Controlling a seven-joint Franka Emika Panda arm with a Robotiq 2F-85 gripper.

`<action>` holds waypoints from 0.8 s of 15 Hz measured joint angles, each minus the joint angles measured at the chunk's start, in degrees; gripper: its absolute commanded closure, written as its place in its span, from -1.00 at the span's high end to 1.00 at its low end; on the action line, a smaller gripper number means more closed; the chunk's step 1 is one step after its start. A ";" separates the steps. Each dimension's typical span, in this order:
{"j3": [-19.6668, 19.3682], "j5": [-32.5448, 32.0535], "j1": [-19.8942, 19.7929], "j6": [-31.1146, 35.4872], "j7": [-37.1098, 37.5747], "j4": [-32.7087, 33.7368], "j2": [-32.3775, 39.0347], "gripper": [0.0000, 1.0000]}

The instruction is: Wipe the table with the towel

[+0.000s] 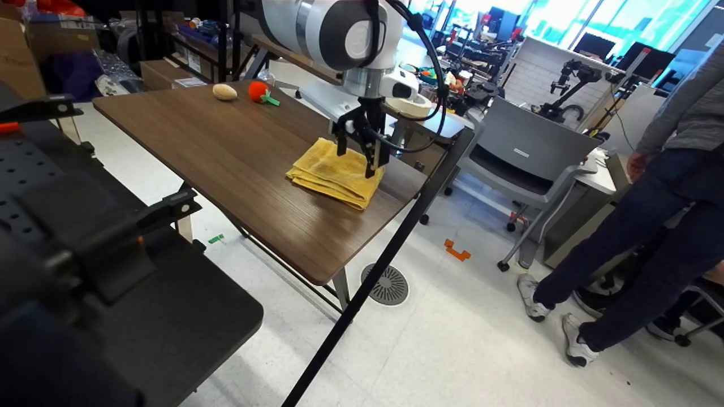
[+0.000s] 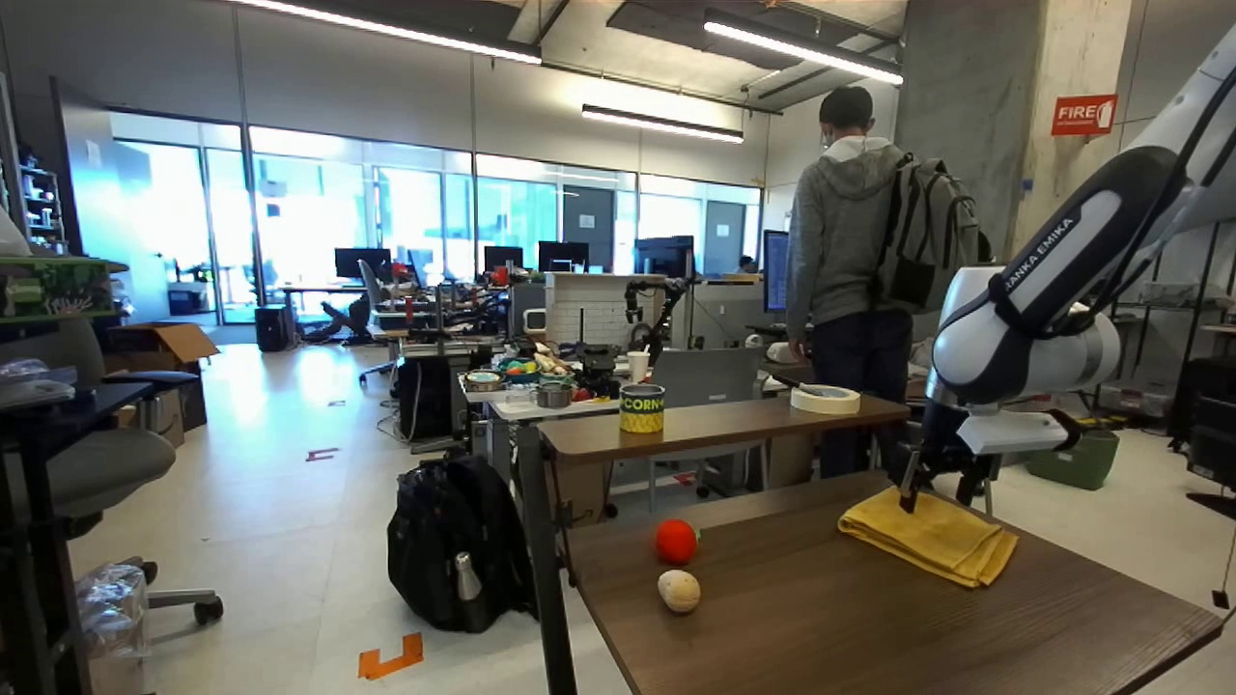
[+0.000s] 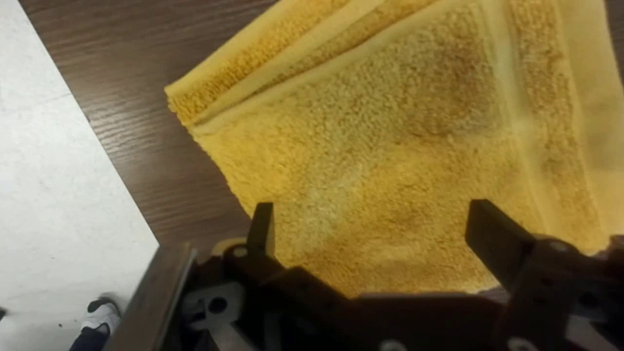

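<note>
The folded yellow towel (image 1: 327, 169) lies flat near one end of the brown wood-grain table (image 1: 226, 147). In an exterior view the same towel (image 2: 951, 542) rests close to the far edge of the table (image 2: 801, 618). My gripper (image 1: 356, 161) points down over the cloth, its fingers spread wide. The wrist view shows the towel (image 3: 390, 136) filling most of the picture, and the gripper (image 3: 371, 204) stands open above it with nothing pinched. Whether the fingertips touch the fabric I cannot tell.
An orange-red ball with green (image 2: 676, 542) and a beige ball (image 2: 679, 591) sit at the table's other end. Beside the table a raised shelf holds a corn can (image 2: 641, 409) and a tape roll (image 2: 826, 401). A dark cart (image 1: 186, 316) and a person (image 2: 850, 232) are nearby.
</note>
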 measured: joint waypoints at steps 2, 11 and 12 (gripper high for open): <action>0.09 0.00 0.53 0.80 0.00 -0.67 -0.84 1.00; 9.05 1.91 -6.08 -6.66 -9.46 2.56 4.39 1.00; 9.49 2.35 -7.19 -9.25 -10.92 3.77 5.52 1.00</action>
